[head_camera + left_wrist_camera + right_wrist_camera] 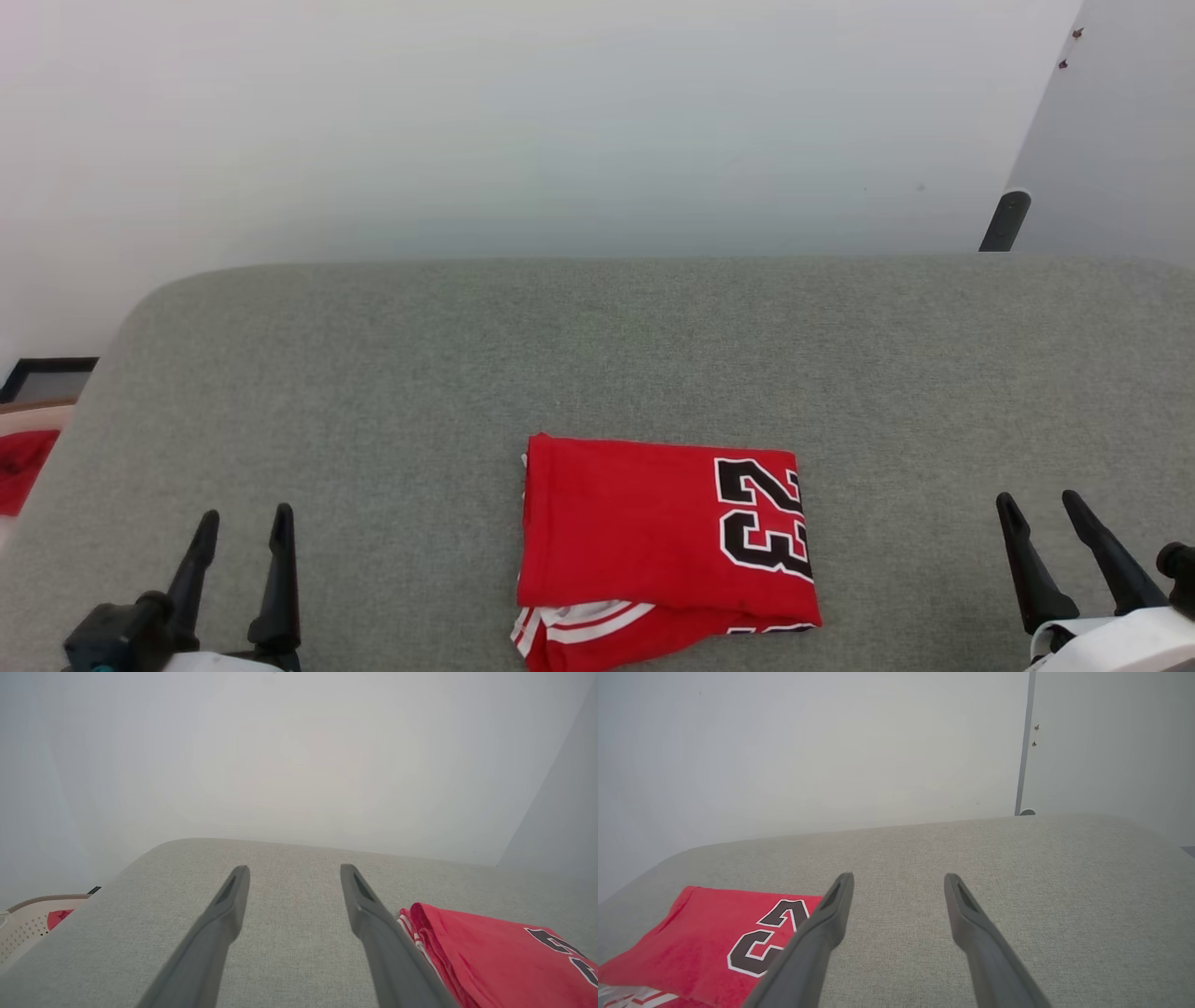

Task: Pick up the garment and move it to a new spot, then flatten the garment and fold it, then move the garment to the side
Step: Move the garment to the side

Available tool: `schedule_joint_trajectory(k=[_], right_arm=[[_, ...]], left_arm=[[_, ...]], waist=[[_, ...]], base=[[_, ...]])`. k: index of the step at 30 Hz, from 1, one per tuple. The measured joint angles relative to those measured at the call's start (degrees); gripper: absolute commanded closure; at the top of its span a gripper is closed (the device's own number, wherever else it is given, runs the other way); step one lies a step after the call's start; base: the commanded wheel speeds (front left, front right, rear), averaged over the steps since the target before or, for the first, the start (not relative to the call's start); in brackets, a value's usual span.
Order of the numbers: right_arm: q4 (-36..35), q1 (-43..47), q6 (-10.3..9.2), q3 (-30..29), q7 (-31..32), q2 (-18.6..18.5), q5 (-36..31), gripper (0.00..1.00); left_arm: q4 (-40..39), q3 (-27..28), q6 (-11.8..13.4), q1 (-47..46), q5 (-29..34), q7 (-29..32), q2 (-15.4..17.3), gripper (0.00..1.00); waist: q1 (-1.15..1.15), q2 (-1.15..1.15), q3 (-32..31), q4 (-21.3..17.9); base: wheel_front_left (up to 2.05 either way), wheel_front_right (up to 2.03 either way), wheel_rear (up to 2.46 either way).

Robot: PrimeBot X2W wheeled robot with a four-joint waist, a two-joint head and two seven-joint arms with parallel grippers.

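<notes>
1. Desk [373, 373] first: its grey padded top is stretching right across the head view, and the garment [653, 541] is lying folded at the near edge, roughly midway between the two arms.
2. Garment is sitting as a near-square packet, slightly wider across than deep, with its number [761, 518] turned toward the robot's right and striped trim [579, 621] peeking out at the near left corner.
3. Left end effector [246, 511] is hovering with fingers spread and empty, the garment off to its right. The right end effector [1036, 497] is hanging equally parted and empty, garment to its left, and looking a touch nearer. I'm judging the slide to the side is what's remaining.
4. Left wrist view is catching the layered fold edge, plus a pale basket [23, 919] holding a red scrap [58, 918] beyond the desk corner. The right wrist view is offering the number face instead.
</notes>
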Motion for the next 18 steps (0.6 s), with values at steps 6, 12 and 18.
schedule_joint_trajectory(k=[6, 12, 18], right_arm=[[-0.47, 0.03, 0.00, 0.69, 1.25, 0.08, -0.13, 0.00], [-0.44, -0.35, 0.00, 2.29, 2.94, 0.04, -0.24, 0.00], [0.46, -1.91, 0.00, 5.13, 6.22, -0.40, -0.21, 0.00]], left_arm=[[-0.07, -0.29, 0.00, -0.03, 0.25, 0.00, -0.23, 0.00], [-0.05, 0.66, 0.00, -0.04, 0.86, 0.00, -0.44, 0.00], [-0.27, 0.67, 0.00, 0.26, 1.24, 0.00, -0.30, 0.00]], waist=[[0.00, 0.00, 0.13, 0.93], [0.00, 0.00, 0.30, 3.08], [0.00, 0.00, 0.62, 5.54]], base=[[0.00, 0.00, 0.00], [0.00, 0.00, 0.00], [0.00, 0.00, 0.00]])
